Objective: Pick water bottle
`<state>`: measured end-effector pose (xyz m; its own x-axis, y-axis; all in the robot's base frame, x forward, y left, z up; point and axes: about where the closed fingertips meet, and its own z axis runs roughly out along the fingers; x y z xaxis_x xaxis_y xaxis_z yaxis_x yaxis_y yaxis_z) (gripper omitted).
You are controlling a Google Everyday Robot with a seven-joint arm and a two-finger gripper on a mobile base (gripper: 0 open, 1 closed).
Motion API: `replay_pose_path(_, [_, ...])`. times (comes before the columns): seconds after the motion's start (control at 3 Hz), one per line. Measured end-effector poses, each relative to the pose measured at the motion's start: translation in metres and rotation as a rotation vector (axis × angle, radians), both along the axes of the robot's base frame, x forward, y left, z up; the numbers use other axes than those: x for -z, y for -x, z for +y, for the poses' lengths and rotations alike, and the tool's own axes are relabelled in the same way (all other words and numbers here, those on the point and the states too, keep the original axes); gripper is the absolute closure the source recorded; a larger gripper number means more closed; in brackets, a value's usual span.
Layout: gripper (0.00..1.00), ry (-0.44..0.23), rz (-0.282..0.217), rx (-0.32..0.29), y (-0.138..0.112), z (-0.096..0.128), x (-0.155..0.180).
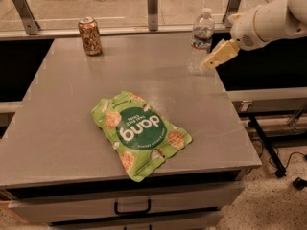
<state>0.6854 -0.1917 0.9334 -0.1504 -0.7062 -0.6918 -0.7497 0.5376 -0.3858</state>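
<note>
Water bottle is standing upright at the desk's far right edge. End effector is hovering just right of its lower half. Whether it is spread or pressed together: spread.

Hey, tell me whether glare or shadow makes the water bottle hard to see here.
Camera view: even light, a faint sheen on the grey table, no hard shadows. The clear water bottle blends into the tabletop in its lower half, while its cap and label stand out. The pale claw sits close beside it at the table's right edge, brightly lit.
</note>
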Motion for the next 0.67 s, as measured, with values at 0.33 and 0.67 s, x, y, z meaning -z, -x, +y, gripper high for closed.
replay_pose_path(0.33, [0.0,-0.156,0.011,-0.011,-0.031,0.009,0.014])
replay_pose_path(0.67, [0.18,-0.318,0.05,-0.032,-0.046,0.018,0.027])
